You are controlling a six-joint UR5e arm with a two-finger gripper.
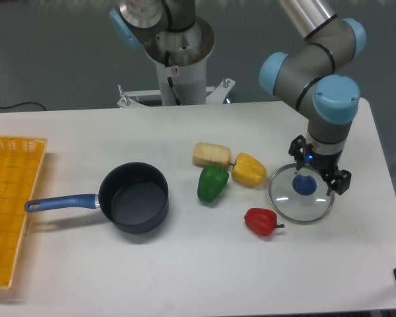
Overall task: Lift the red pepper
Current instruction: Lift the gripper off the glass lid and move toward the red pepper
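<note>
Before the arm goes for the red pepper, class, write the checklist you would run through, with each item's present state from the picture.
1. Red pepper in view, on the table: ok.
2. Top of the pepper uncovered: ok.
3. Pepper apart from the green pepper and yellow pepper: ok.
4. Gap to the glass lid: not ok, its rim lies right beside the pepper.
5. Gripper over the pepper: not ok, it hangs over the lid's blue knob.
6. Gripper open and empty: ok.
</note>
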